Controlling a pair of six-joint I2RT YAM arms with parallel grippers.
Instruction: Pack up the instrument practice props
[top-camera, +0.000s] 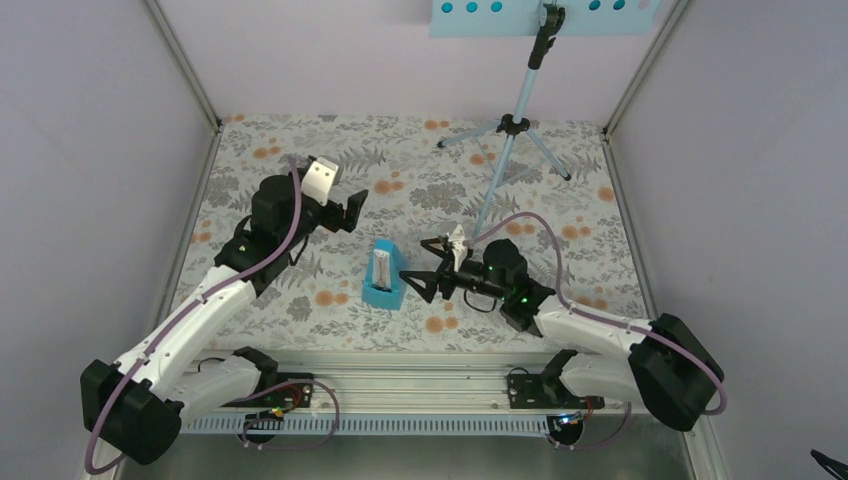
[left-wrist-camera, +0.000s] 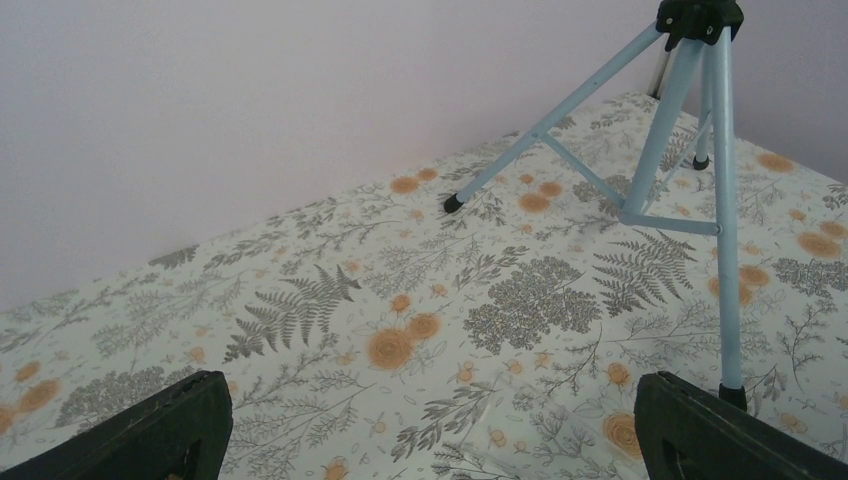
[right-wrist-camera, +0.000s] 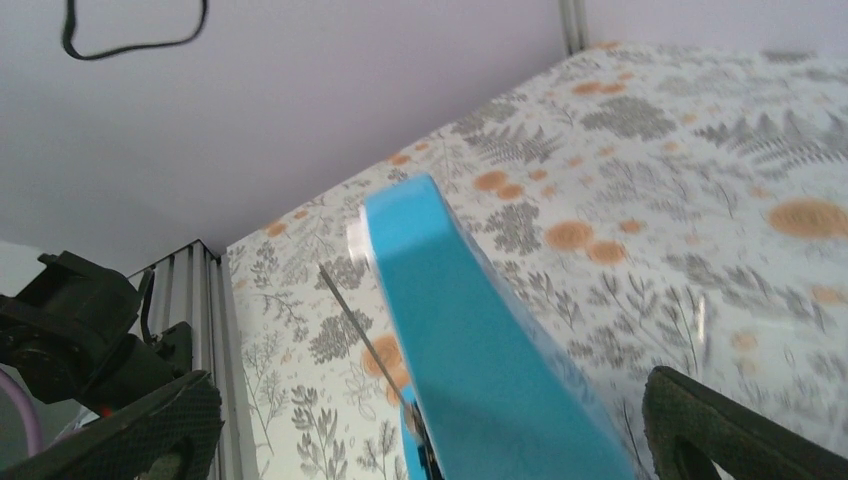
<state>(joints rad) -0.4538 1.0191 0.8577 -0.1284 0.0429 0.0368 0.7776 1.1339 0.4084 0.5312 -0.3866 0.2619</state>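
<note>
Light blue wedge-shaped metronome (top-camera: 385, 278) sits on the floral counter (top-camera: 300, 160), standing upright, narrow end up. The right gripper (top-camera: 415, 283) gapes beside it; the left gripper (top-camera: 348, 213) gapes, apart. The light blue tripod music stand (top-camera: 527, 90) has its perforated desk (top-camera: 520, 25) cut off.

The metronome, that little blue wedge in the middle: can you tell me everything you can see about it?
The metronome is a small bright blue wedge, smooth like plastic, with a pale strip down its face. The right wrist view shows a thin rod at its side and a small white knob near its top. It sits on the flowery table between the two arms. The right end effector is open right beside it and does not seem to touch it.
</note>
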